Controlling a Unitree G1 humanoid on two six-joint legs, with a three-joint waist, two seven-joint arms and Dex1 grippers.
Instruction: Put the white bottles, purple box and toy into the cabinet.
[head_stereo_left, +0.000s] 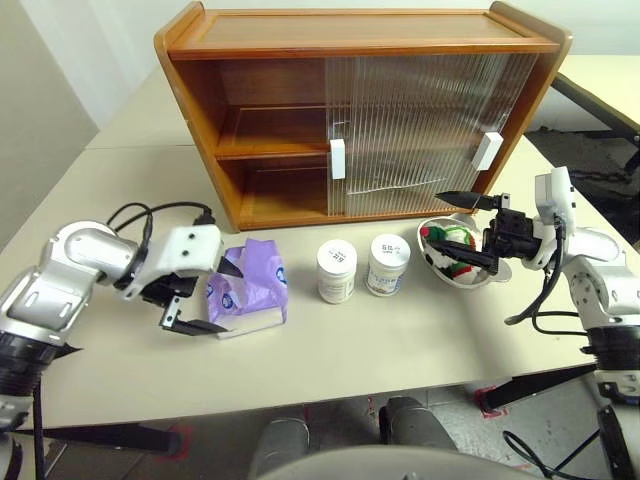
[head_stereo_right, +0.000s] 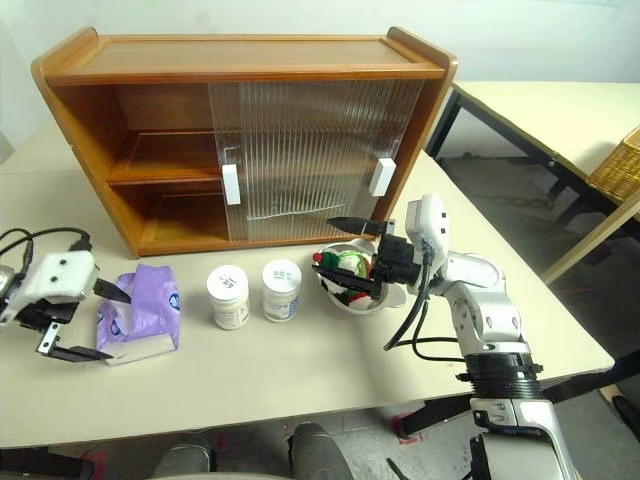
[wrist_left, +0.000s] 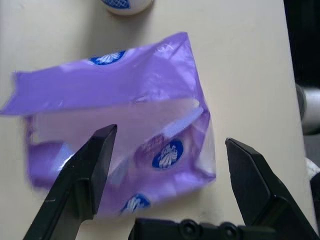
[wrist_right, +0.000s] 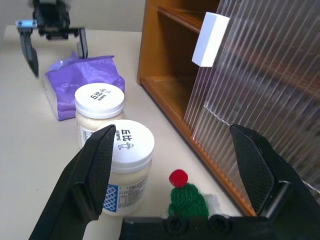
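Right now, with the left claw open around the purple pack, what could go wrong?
1. The purple pack is soft and crinkled; the left claw may pinch only the wrap, so it could slip.
2. Both sliding doors cover the cabinet's right half, so only the left half is open.
3. The bottles stand close beside the pack; a wide swing might topple them.

bright even light, soft shadows; left wrist view slightly blurred.

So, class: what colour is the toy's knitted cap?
Green, with a red pompom, on the toy; the right wrist view shows it best.
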